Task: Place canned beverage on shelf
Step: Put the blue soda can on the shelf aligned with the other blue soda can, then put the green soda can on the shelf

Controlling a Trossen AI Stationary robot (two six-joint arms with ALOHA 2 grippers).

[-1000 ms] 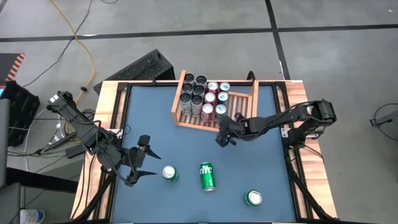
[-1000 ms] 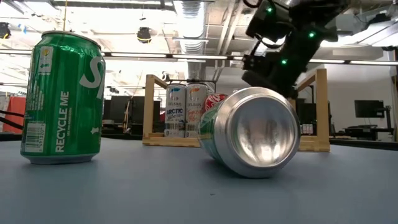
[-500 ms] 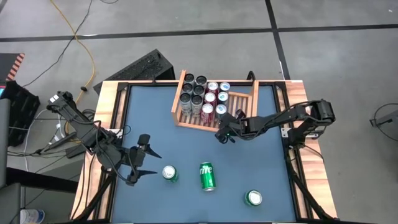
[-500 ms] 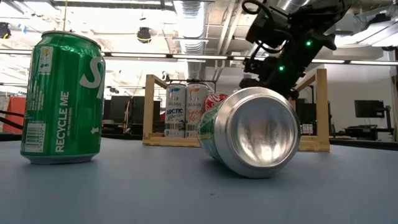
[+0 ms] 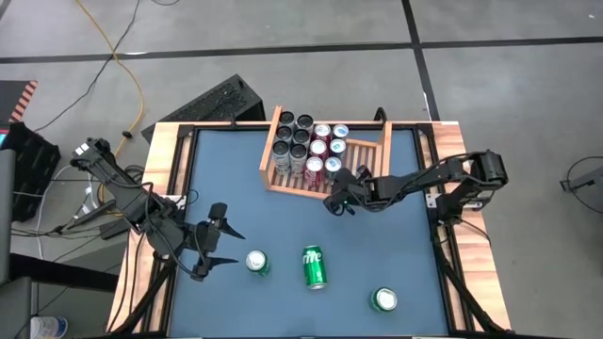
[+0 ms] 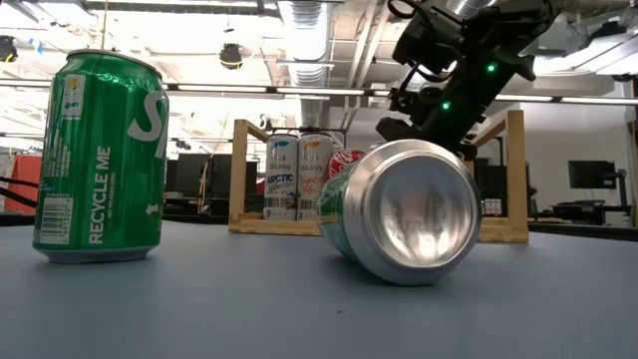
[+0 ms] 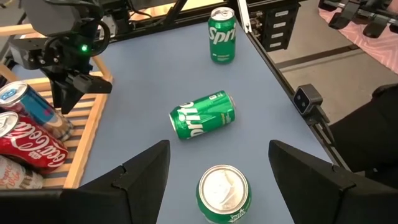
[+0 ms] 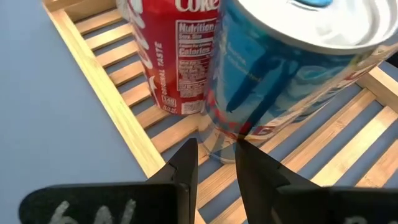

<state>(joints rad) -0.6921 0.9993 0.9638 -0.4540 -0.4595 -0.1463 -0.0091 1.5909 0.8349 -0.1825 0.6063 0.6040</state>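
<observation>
Glossy green metal cans (image 5: 314,266), one showing a bright brushed-aluminium base (image 6: 417,212), rest on a smooth matt blue counter (image 5: 283,226). At upper centre, the pale unvarnished wooden shelf (image 5: 268,160) holds shiny printed cans (image 5: 316,148). The matt black right gripper (image 5: 335,200) looks plastic.

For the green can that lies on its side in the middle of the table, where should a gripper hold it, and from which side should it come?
Grip the lying green can across the middle of its round body, coming from straight above. Its ends point toward the shelf and the table's near edge, so the fingers probably fit best on its two long flanks, which are clear on both sides.
</observation>
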